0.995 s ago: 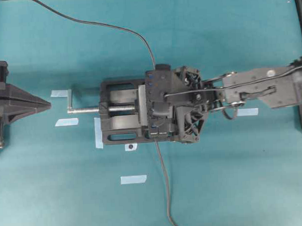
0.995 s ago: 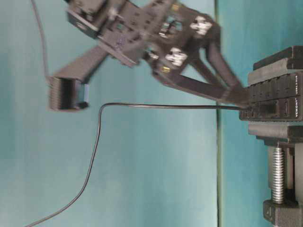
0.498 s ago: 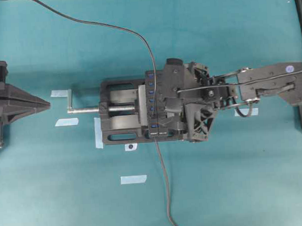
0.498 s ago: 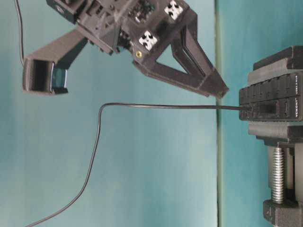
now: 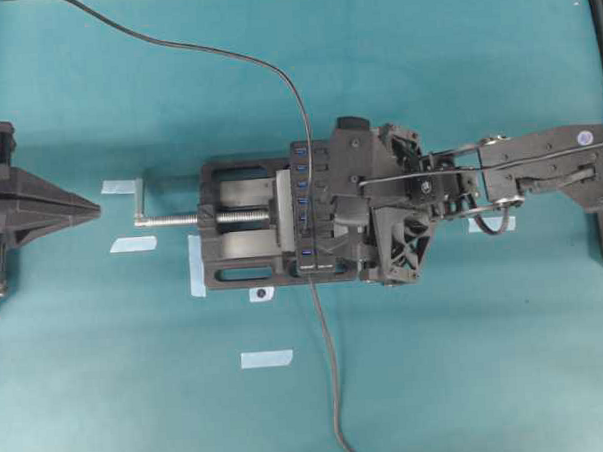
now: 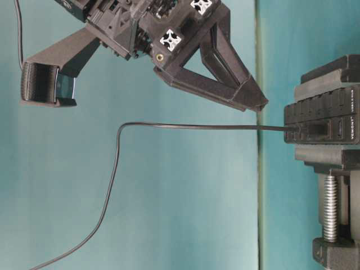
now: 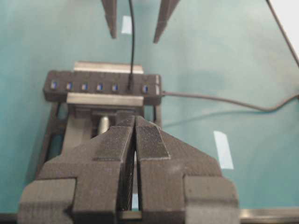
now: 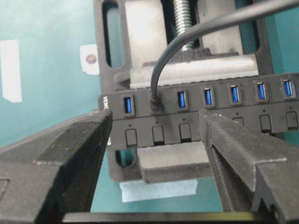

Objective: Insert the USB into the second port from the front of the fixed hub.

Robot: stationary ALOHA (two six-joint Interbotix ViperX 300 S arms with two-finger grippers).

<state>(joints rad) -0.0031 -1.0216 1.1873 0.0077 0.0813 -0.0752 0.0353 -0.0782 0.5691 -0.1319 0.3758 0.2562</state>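
Overhead view shows the right gripper [image 5: 326,217] drawn back a little toward the right since a second ago, so more of the fixed hub [image 5: 303,208] and its blue ports is uncovered; the table-level view agrees, with the fingers [image 6: 247,95] now lifted clear of the hub's edge they were touching before. Its jaws stand wide apart and hold nothing. The left gripper [image 5: 76,208], parked at the far left of the table, hasn't budged, and its two pads are pressed together on nothing.

The USB [image 8: 155,103] sits plugged into the second port from the hub's end, one empty blue port beyond it, and its cable [image 5: 328,365] trails off toward the far edge of the table. The hub is clamped in the black vise [image 5: 242,239], whose silver screw [image 5: 176,219] points left.

From above, the right gripper's body hides the right side of the hub. In the right wrist view the hub's far end is cut off by the frame. In the table-level view, white lettering on the hub's end reads roughly "VEMONT", with smaller print beside it too fine to read. Strips of pale tape [image 5: 266,359] lie on the teal table [image 5: 468,379].
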